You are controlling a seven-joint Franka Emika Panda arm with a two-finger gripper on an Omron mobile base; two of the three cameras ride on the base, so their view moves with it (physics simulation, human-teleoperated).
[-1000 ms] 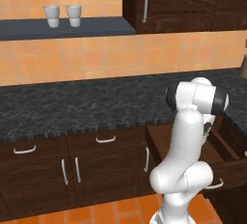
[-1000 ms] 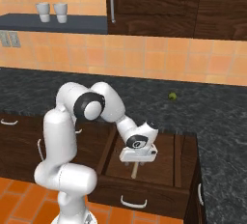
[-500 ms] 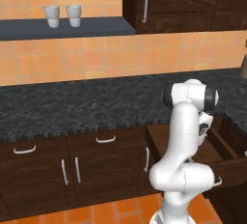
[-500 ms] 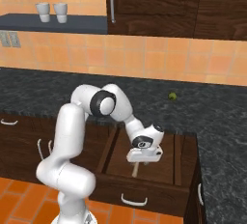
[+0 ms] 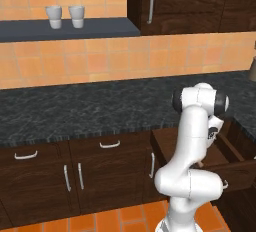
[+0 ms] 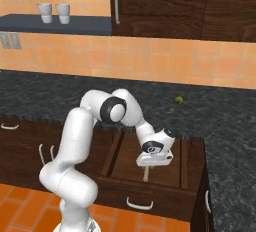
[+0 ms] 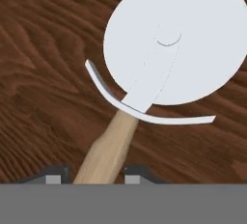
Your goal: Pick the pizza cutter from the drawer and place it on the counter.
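Note:
The pizza cutter (image 7: pixel 173 39) lies flat on the drawer's brown wood floor, its round white wheel toward the top of the hand view and its tan handle running down to the bottom edge. My gripper (image 7: pixel 96 175) is open, low over the cutter, with one fingertip on each side of the handle and very little gap. From the right base view my gripper (image 6: pixel 156 160) hangs inside the pulled-out drawer (image 6: pixel 125 158), and the cutter's handle (image 6: pixel 146 175) pokes out beneath it. The black speckled counter (image 6: pixel 50 96) runs behind and above the drawer.
A tiny green object (image 6: pixel 178 99) sits on the counter behind the drawer. Two white cups (image 5: pixel 62 16) stand on the grey-blue wall shelf. Dark cabinet doors (image 5: pixel 75 176) with silver handles lie left of the drawer (image 5: pixel 235 151). The counter wraps round on the right.
My arm has swung its upper joints to the right and the gripper has slid a little further right inside the drawer. The cutter has shifted a little to the right too.

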